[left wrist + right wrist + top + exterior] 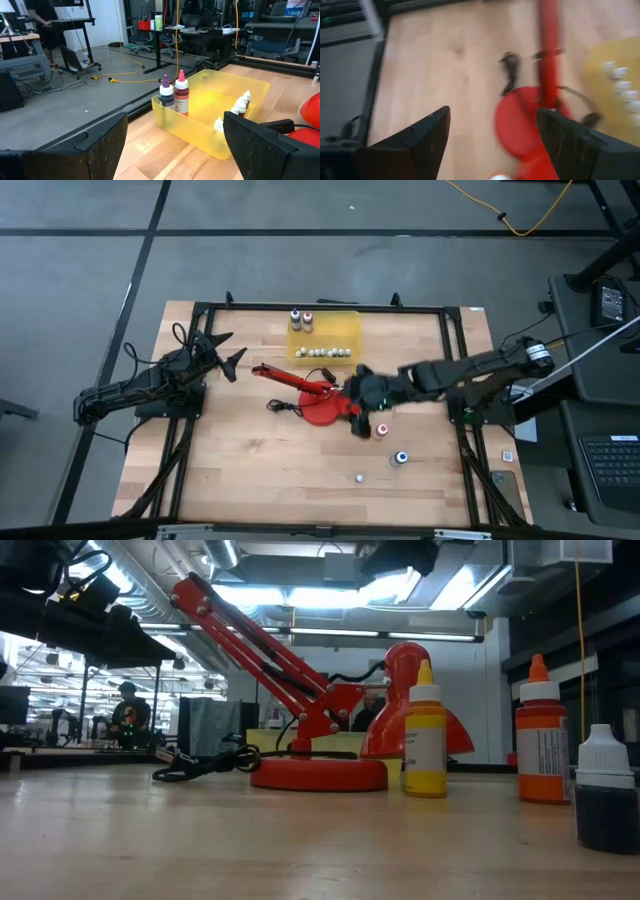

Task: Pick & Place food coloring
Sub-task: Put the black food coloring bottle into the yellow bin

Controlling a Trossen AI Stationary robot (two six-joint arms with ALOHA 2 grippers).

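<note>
I see a pale wooden tabletop point(250, 460) with visible plank grain inside a black frame. On it lies a glossy red desk lamp point(318, 402), round flat base and jointed arm, with a black cord point(205, 764) coiled beside it. Behind the lamp sits one translucent yellow plastic bin point(324, 338), rectangular with rounded corners.

I count five food coloring bottles. Two stand upright in the bin's far end: a purple bottle point(166, 95) and a dark red bottle point(181, 97), both with cone tips. Three stand on the bare tabletop near the right arm: a yellow bottle point(425, 745), an orange-red bottle point(541, 745) and a dark blue bottle point(605, 790) with a ribbed white cap. A row of small white-capped vials point(327, 352) lies in the bin; only the overhead camera shows the whole row.

My right gripper point(362, 408) hovers over the lamp base, fingers spread, holding nothing. My left gripper point(228, 352) waits at the left edge, fingers open and empty. The table-level camera and my left wrist camera each show a person point(127, 712) in the room behind.
</note>
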